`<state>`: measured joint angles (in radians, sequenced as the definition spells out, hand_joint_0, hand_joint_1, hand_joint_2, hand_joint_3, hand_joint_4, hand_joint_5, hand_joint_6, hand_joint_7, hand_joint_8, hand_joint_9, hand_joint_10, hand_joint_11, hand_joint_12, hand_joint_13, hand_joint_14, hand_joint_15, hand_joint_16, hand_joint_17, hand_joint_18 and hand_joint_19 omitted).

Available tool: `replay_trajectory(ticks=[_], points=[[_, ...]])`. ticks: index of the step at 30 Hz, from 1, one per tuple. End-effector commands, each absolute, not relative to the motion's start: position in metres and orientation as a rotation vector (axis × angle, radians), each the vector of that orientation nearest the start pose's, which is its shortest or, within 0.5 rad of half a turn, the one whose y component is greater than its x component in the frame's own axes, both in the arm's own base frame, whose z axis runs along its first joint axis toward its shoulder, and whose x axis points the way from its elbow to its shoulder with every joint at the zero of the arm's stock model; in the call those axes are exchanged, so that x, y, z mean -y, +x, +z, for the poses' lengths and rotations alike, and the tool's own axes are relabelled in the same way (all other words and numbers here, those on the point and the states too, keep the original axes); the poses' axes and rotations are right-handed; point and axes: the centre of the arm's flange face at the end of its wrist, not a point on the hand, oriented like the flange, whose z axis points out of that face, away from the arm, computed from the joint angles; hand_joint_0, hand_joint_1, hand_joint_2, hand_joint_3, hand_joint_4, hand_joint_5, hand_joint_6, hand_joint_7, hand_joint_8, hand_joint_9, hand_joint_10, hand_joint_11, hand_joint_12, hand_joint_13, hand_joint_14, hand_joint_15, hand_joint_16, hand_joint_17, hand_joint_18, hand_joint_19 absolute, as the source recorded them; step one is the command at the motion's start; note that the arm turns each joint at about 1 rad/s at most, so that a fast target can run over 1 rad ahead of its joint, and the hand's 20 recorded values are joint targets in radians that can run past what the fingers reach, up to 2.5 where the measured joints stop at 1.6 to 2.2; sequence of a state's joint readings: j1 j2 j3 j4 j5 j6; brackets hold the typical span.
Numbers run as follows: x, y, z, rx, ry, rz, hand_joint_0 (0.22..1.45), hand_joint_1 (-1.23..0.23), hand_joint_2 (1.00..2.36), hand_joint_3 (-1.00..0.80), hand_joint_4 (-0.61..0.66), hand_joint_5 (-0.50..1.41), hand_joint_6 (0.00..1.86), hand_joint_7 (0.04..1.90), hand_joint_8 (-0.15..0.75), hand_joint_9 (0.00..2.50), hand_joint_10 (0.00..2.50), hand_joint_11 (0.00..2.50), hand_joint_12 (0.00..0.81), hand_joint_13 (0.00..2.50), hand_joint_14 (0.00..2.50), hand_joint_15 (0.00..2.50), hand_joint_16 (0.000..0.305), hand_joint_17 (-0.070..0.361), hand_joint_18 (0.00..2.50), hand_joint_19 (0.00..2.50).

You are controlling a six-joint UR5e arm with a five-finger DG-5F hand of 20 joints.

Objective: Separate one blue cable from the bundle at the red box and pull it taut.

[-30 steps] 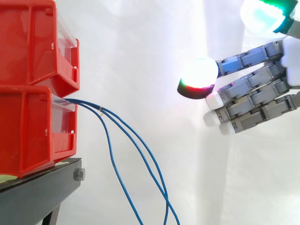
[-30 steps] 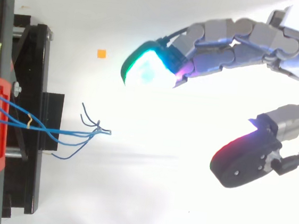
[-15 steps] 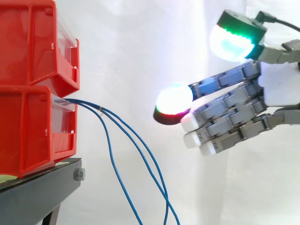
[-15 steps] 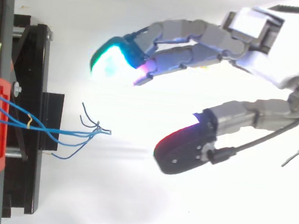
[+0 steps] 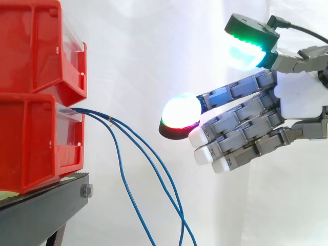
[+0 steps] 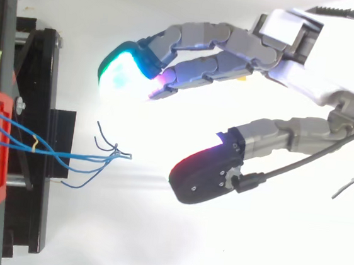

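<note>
Robot hand [image 5: 300, 100]: fingers spread, empty | change: advanced closer to blue cables [image 6: 89, 157] at red box [image 5: 31, 138] | task: no cable separated yet

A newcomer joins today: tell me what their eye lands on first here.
The robot hand reaches in from the side view's right, fingers spread open, its glowing fingertips clear of everything. At the view's left, blue cables droop from the lower red bin on a black stand.
</note>
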<state>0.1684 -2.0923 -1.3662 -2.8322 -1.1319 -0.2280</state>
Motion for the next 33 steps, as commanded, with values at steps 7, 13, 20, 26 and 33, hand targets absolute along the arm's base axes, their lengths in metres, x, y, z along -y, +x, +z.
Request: replay_trajectory(ticks=[7, 13, 20, 26, 33], points=[[0.049, 0.716, 0.278, -1.142, 1.18, 0.845, 0.54, -0.64, 1.0, -0.5, 0.34, -0.19, 0.5, 0.74, 0.395, 0.64, 0.01, 0.33, 0.392, 0.72, 0.01, 0.25, 0.042, 0.094, 0.57, 0.25], [0.048, 0.729, 0.269, -1.14, 1.182, 0.86, 0.54, -0.64, 1.0, -0.5, 0.35, -0.19, 0.5, 0.74, 0.398, 0.66, 0.01, 0.33, 0.391, 0.75, 0.01, 0.25, 0.042, 0.095, 0.63, 0.32], [0.047, 0.736, 0.254, -1.146, 1.193, 0.866, 0.54, -0.64, 1.0, -0.5, 0.36, -0.18, 0.5, 0.75, 0.397, 0.7, 0.01, 0.35, 0.395, 0.78, 0.01, 0.26, 0.042, 0.095, 0.67, 0.33], [0.045, 0.738, 0.255, -1.131, 1.187, 0.88, 0.54, -0.64, 1.0, -0.5, 0.36, -0.18, 0.5, 0.75, 0.401, 0.71, 0.01, 0.35, 0.394, 0.78, 0.01, 0.26, 0.042, 0.095, 0.66, 0.33], [0.042, 0.755, 0.236, -1.092, 1.152, 0.95, 0.55, -0.63, 1.0, -0.5, 0.37, -0.18, 0.5, 0.76, 0.401, 0.73, 0.01, 0.36, 0.394, 0.79, 0.01, 0.27, 0.042, 0.095, 0.66, 0.33]])
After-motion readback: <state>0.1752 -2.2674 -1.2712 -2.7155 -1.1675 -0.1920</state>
